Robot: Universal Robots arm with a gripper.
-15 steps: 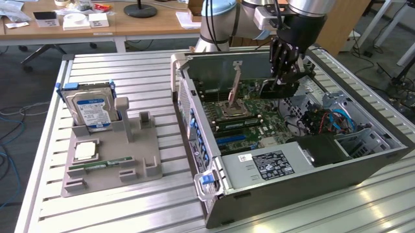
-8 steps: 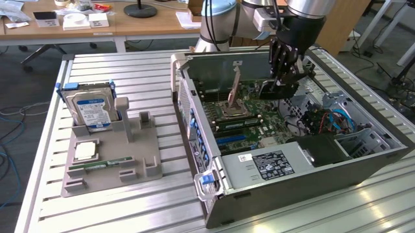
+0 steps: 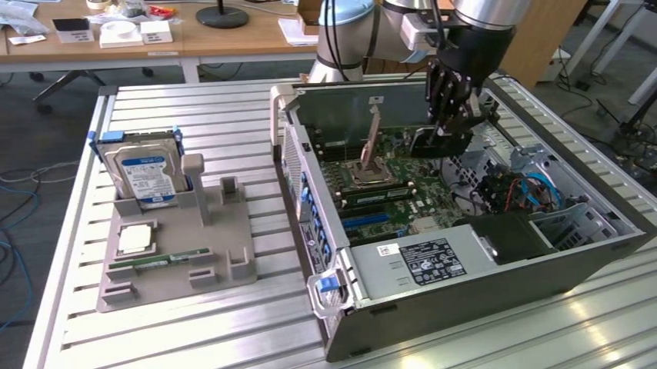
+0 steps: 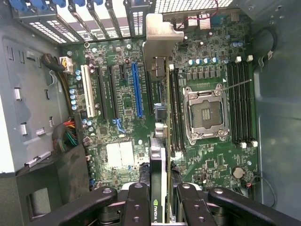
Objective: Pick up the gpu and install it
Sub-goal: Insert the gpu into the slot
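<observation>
Partly closed, the gripper (image 3: 444,137) (image 4: 162,197) pinches the gpu (image 3: 431,144) (image 4: 160,155) by its two faces, holding the card on edge inside the open computer case (image 3: 308,231).

At the exterior view's left, a grey tray (image 3: 231,238) sits on the slatted tabletop (image 3: 205,108), well apart from the case. It carries an upright hard drive (image 3: 144,173), a processor (image 3: 134,240) and a memory stick (image 3: 159,263).

Inside the case, the motherboard (image 3: 395,204) (image 4: 122,94) lies flat under the card. In the wrist view the gpu hangs between the blue slot (image 4: 136,89) and the memory slots (image 4: 176,113), near the processor socket (image 4: 207,115). Its silver bracket (image 4: 157,37) is close to the rear slot openings (image 4: 94,21).

Toward the exterior view's right, loose cables (image 3: 524,192) and metal bays crowd the inside of the case. The top of the case is open.
</observation>
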